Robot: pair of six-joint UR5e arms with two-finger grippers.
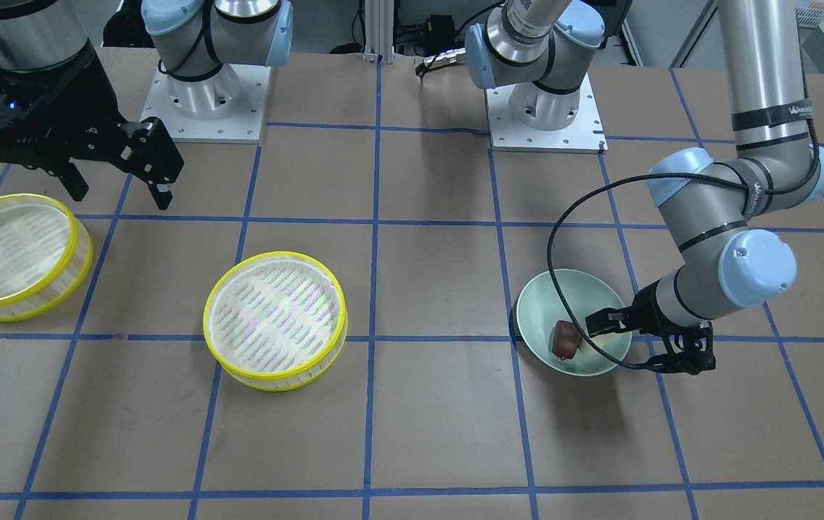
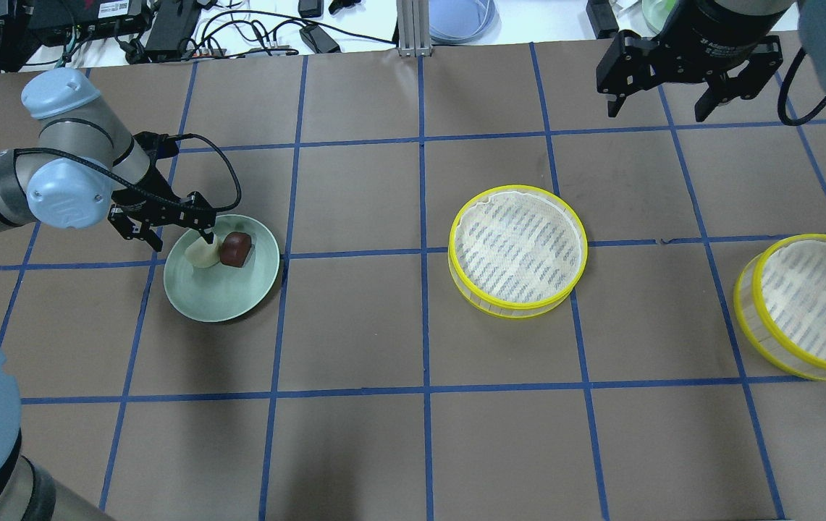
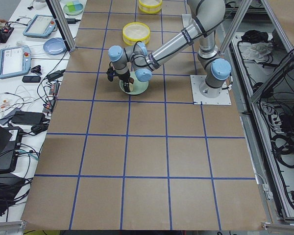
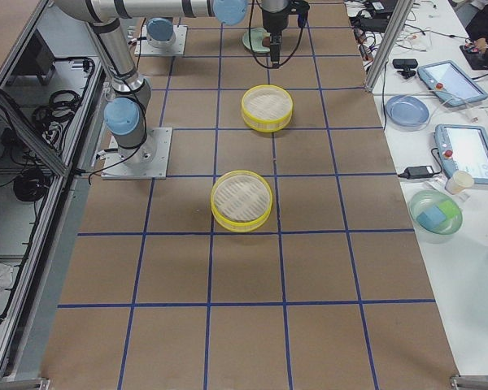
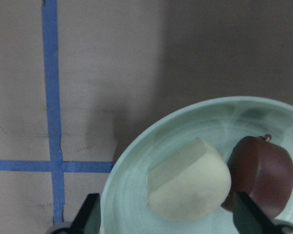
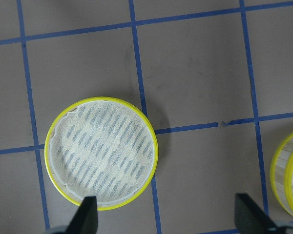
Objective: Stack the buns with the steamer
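Observation:
A cream-white bun (image 2: 202, 255) and a dark reddish-brown bun (image 2: 236, 249) lie side by side on the pale green plate (image 2: 221, 297). My left gripper (image 2: 179, 240) is open and low over the plate's far edge. In the left wrist view its fingers (image 5: 90, 214) stand on either side of the cream bun (image 5: 188, 185), with the brown bun (image 5: 261, 180) next to it. Two yellow-rimmed steamer tiers are empty, one in the middle (image 2: 517, 250) and one at the right (image 2: 811, 304). My right gripper (image 2: 657, 108) is open and empty, high above the table.
The brown table has blue tape grid lines. The arm bases (image 1: 206, 94) stand at the robot's side. Cables and devices lie beyond the far edge (image 2: 166, 29). The right wrist view shows the middle tier (image 6: 101, 152) below and the other tier's rim (image 6: 290, 175).

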